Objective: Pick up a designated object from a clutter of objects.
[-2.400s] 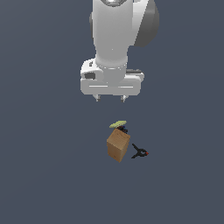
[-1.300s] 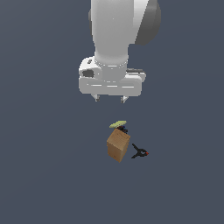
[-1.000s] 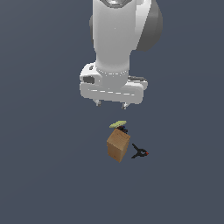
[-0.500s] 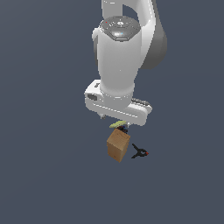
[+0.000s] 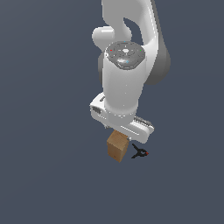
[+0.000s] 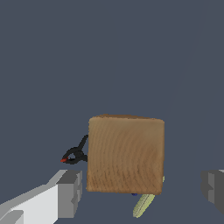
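The designated object, a plain brown wood-grained box [image 6: 125, 154], stands upright; in the exterior view the box [image 5: 117, 146] sits just under my white hand [image 5: 121, 120]. My gripper [image 6: 141, 188] is open. One grey finger [image 6: 70, 192] is on one side of the box, the other finger [image 6: 213, 186] is well off its opposite side, and neither touches it. In the exterior view the fingertips are barely visible. Of the clutter, a black red-tipped clamp [image 6: 74, 155] lies beside the box, and a yellow-green piece [image 6: 144, 203] pokes out from behind it.
The clamp [image 5: 140, 153] lies on the dark grey floor at the exterior view's right of the box, close to the hand's edge. The arm's body covers the ground behind the box.
The arm has come down from well above the clutter until its hand sits right over the box. The hand has tilted and now hides the yellow-green piece in the exterior view.
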Tool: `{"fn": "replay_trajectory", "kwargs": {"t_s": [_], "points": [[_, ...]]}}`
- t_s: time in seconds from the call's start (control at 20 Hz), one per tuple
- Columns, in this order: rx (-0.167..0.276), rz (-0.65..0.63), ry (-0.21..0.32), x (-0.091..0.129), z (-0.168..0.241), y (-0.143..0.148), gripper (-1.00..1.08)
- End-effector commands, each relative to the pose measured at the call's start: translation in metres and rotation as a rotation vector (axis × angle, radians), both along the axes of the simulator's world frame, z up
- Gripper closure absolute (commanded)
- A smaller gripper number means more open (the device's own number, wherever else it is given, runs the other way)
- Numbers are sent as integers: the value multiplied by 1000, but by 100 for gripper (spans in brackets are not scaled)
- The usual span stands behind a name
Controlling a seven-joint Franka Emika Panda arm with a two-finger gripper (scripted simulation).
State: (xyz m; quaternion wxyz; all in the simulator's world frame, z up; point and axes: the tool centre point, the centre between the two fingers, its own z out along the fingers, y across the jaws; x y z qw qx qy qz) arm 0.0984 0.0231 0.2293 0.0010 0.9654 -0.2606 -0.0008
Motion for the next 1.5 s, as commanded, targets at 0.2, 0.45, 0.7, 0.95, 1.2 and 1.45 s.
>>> {"fn": "replay_trajectory", "kwargs": {"t_s": [0.2, 0.45, 0.7, 0.95, 1.2, 1.45], "points": [[1, -47, -2, 8, -8, 3, -92], [1, -45, -1, 8, -10, 3, -92], [1, -46, -2, 8, -25, 3, -92], [1, -49, -2, 7, -49, 3, -92], [1, -49, -2, 8, -59, 3, -92], [1, -49, -2, 9, -59, 3, 108]]}}
